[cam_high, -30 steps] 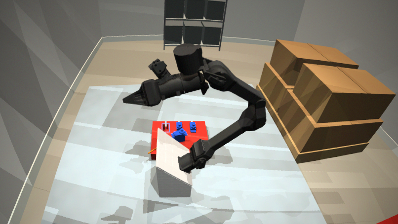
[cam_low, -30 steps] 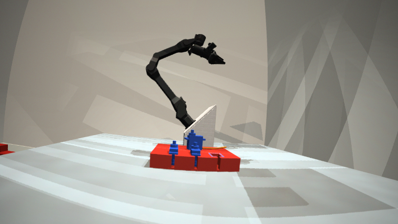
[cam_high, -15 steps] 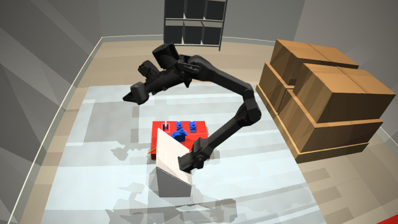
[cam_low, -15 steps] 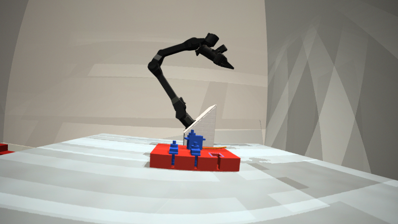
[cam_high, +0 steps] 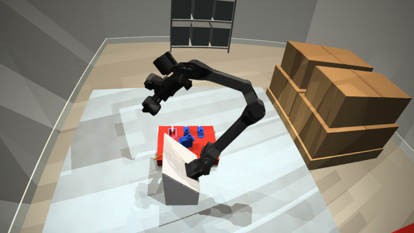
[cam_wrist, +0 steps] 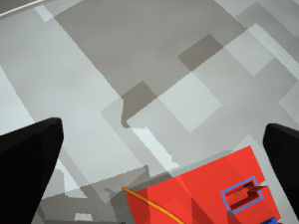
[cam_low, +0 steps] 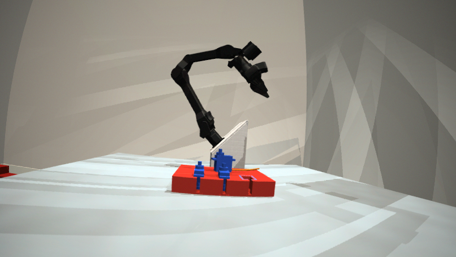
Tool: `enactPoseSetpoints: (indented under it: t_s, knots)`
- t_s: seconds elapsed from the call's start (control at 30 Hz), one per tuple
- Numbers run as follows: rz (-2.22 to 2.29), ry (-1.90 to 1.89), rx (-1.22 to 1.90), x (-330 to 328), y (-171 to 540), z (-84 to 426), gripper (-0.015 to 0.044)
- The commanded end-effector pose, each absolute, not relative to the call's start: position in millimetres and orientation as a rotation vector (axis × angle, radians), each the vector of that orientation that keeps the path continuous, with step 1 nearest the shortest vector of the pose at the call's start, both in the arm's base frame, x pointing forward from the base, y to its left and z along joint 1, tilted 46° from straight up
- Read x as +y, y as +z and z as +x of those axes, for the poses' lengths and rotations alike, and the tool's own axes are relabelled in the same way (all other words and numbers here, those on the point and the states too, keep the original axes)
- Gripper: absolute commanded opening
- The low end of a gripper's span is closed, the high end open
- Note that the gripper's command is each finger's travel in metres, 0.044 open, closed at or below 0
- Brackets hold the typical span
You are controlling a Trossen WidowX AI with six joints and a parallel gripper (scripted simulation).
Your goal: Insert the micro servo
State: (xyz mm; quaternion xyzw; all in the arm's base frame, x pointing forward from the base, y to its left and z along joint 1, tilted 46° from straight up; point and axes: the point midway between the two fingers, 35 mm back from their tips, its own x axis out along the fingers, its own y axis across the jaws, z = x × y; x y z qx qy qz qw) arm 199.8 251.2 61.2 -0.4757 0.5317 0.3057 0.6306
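On the deck: the red slab-shaped robot deck [cam_high: 207, 131] lies on the pale floor, and the loose blue micro servo [cam_high: 186, 139] sits on top of it near the middle, just in front of the white slanted wedge panel [cam_high: 176, 157]
Servo's pose: it seems to stand higher than its neighbours in the exterior view [cam_low: 222, 159], outside any pocket; which way its shaft points is too small to tell
Cable: a thin orange wire [cam_wrist: 160, 212] curves from the servo across the deck and past its edge
End effector: the black parallel-jaw gripper [cam_low: 262, 89] hangs high above the deck and off to one side, jaws spread wide with nothing between them; only the two dark finger tips show at the edges of the wrist view
Handling, as a guess: small, rigid and light plastic, likely smooth on its flat faces, so it could tilt or slip; the ears and shaft look delicate, the wire limp
Where to hold: across the two broad flat sides of the body, below the ears, clear of the wire
Marked pocket: the blue-outlined rectangular pocket [cam_wrist: 239, 195] at the deck's end is vacant, its side notch open
Other pockets: two more blue servos [cam_high: 200, 131] are seated in the deck beside it
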Motion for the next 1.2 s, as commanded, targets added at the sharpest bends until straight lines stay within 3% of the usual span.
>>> enactPoseSetpoints:
  t_s: [0.0,0.43,0.9,1.17]
  knots:
    - [-1.197,0.677,1.264,221.9,50.6,214.6,0.0440]
    - [-1.527,0.695,1.491,121.6,22.3,240.2,0.0440]
    - [-1.768,0.890,1.798,22.1,9.0,234.2,0.0440]
    - [-1.785,0.921,1.830,8.7,7.1,231.8,0.0440]
